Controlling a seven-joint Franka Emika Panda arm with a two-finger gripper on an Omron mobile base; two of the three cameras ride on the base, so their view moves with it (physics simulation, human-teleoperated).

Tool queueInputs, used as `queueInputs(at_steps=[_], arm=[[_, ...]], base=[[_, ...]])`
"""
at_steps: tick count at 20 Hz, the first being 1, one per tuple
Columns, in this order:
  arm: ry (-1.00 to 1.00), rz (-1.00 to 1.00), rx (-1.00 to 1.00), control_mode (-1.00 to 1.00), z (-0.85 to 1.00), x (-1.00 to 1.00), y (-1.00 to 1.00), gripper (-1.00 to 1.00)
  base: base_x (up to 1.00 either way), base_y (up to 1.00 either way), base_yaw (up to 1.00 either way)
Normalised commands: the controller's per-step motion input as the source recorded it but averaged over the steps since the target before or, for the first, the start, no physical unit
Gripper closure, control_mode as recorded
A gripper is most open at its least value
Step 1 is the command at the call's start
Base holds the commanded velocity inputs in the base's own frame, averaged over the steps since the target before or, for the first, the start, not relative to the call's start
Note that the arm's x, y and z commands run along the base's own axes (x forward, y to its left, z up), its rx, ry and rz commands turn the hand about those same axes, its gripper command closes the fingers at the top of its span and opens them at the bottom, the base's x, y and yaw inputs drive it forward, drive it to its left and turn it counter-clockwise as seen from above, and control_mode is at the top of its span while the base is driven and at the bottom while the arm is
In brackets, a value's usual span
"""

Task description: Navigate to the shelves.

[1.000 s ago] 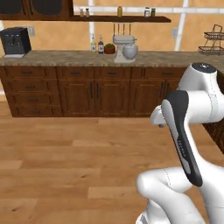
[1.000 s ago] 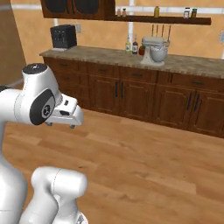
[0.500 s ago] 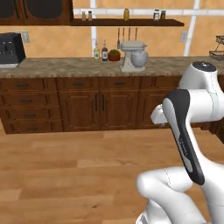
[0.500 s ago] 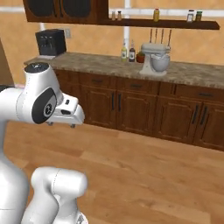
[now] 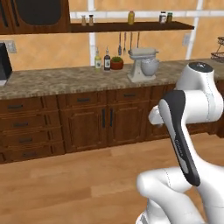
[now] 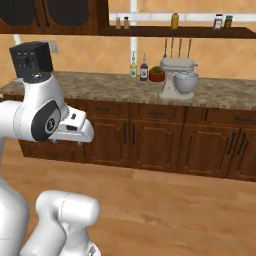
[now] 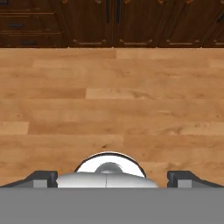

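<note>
The shelf (image 5: 131,27) is a long, thin, dark brown plank on the wall above the counter, straight ahead and slightly right in the left base view. In the right base view the shelf (image 6: 200,32) runs across the upper right. Small bottles and jars stand on it, and utensils (image 5: 124,41) hang from its underside. My gripper (image 7: 112,179) is open with nothing between its fingers, its dark fingertips (image 7: 41,177) far apart. It points down at the wooden floor in front of the lower cabinets.
A stone counter (image 5: 65,81) on brown lower cabinets (image 5: 87,127) stands ahead. It carries a stand mixer (image 5: 142,64), two bottles (image 5: 102,59) and a black coffee machine (image 6: 31,59). Dark-doored upper cabinets (image 5: 35,13) hang at the left. Wooden floor (image 7: 113,96) lies between me and the cabinets.
The whole scene has grown and shifted in both base views: the base has driven closer to the counter and shelf. The arm's pose is unchanged.
</note>
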Motion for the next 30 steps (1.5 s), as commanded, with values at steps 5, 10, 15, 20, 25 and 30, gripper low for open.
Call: queueInputs(at_steps=[5,10,15,20,25,30], arm=[[0.0,0.0,0.0,1.0,0.0,0.0,0.0,-1.0],[0.0,0.0,0.0,1.0,0.0,0.0,0.0,-1.0],[0.0,0.0,0.0,1.0,0.0,0.0,0.0,-1.0],[0.0,0.0,0.0,1.0,0.0,0.0,0.0,-1.0],[0.0,0.0,0.0,1.0,0.0,0.0,0.0,-1.0],[0.0,0.0,0.0,1.0,0.0,0.0,0.0,-1.0]], base=[[1.0,0.17,-0.02],[1.0,-0.43,0.0],[1.0,-0.49,0.0],[1.0,-0.18,0.01],[1.0,0.0,0.08],[1.0,-0.02,0.07]])
